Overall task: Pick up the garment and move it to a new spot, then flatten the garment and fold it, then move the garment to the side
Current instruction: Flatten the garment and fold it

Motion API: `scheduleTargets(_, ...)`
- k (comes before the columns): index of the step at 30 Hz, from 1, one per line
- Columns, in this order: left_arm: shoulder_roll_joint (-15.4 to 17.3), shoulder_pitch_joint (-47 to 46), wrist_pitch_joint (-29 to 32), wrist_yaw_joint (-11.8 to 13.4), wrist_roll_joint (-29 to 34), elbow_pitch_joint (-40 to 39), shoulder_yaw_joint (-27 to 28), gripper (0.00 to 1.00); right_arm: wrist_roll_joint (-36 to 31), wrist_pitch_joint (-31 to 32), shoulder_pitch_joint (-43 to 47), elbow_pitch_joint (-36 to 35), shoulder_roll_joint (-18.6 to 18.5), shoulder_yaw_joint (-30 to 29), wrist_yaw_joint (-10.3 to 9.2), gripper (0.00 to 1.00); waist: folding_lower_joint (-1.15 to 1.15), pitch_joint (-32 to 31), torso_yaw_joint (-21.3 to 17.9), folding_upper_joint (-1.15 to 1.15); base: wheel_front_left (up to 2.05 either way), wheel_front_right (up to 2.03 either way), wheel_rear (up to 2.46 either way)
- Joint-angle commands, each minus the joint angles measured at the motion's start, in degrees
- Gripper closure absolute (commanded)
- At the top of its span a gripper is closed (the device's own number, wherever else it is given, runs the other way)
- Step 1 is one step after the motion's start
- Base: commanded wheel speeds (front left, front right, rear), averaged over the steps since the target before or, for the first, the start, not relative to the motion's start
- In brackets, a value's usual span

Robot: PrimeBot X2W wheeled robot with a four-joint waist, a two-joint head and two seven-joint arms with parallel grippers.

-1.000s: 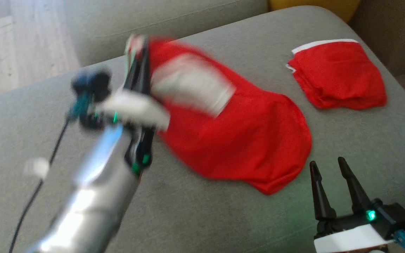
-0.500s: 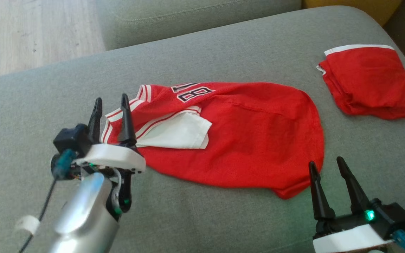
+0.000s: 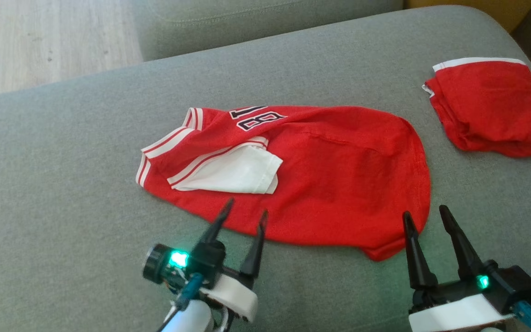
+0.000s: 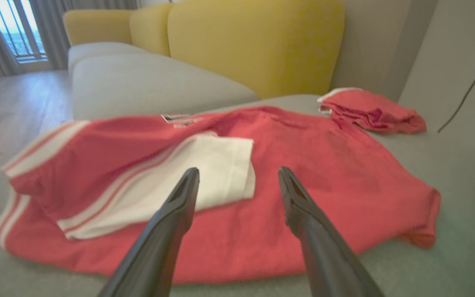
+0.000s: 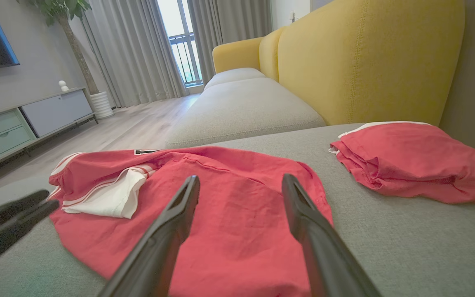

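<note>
The garment (image 3: 330, 184) is a red jersey with white-striped trim, a white sleeve folded over it and black numerals near its far edge. It lies mostly flat on the grey sofa cushion (image 3: 62, 184). The left wrist view shows the garment (image 4: 303, 165) spread in front of the fingers, and the right wrist view has the garment (image 5: 229, 198) too. My left gripper (image 3: 246, 206) is open just in front of its near edge, holding nothing. My right gripper (image 3: 424, 216) is open by the garment's near right corner, also with nothing in it. The left gripper's fingers (image 5: 10, 222) show at the left of the right wrist view.
A second red cloth (image 3: 491, 110), folded, lies at the cushion's far right. Another grey seat cushion (image 5: 241, 107) and a yellow backrest (image 5: 365, 53) stand beyond. Wooden floor (image 3: 39, 41) lies past the cushion's far left edge.
My left gripper let go of the garment's striped end, which dropped flat on the cushion, then pulled back toward me and to the right. The right gripper has stayed put.
</note>
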Motion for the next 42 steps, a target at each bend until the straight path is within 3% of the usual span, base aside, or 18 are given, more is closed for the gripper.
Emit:
scheduleTargets(1,-0.5,-3.4,0.2,-1.0,-0.2,1.0,0.6,0.00,-0.3,-0.6,-2.5,-1.9,-0.7,1.6,0.39,0.00,0.00,0.4,-0.2,0.00,0.00,0.00,0.00)
scheduleTargets(10,-1.5,-11.1,3.4,-4.2,-8.4,13.8,-3.3,0.00,-0.1,-0.6,-4.0,-1.6,-1.2,2.7,0.39,0.00,0.00,2.8,-2.8,0.00,0.00,0.00,0.00)
scheduleTargets(16,-1.5,-16.0,4.3,-3.6,-17.5,19.8,-6.4,0.00,0.0,-0.6,-4.9,-1.4,-1.5,3.2,0.39,0.00,0.00,4.0,-4.4,0.00,0.00,0.00,0.00)
scheduleTargets(24,-1.5,-20.3,0.1,-0.7,-21.9,22.5,-7.3,0.00,0.1,-0.6,-5.3,-1.2,-1.6,3.2,0.39,0.00,0.00,4.3,-4.7,0.00,0.00,0.00,0.00)
scheduleTargets(28,-1.5,-22.9,-0.5,2.3,-19.8,19.3,-3.4,0.00,-0.1,-0.6,-5.2,-1.3,-1.8,3.0,0.39,0.00,0.00,4.0,-4.2,0.00,0.00,0.00,0.00)
scheduleTargets(31,-1.5,-22.7,-0.5,3.0,-15.8,16.5,0.6,0.00,-0.1,-0.6,-5.1,-1.2,-2.0,3.3,0.39,0.00,0.00,3.6,-3.9,0.00,0.00,0.00,0.00)
scheduleTargets(42,-1.5,-21.5,-0.5,-0.3,-6.4,17.1,9.4,0.00,0.3,-0.6,-5.7,-1.4,-3.0,4.2,0.39,0.00,0.00,4.8,-4.1,0.00,0.00,0.00,0.00)
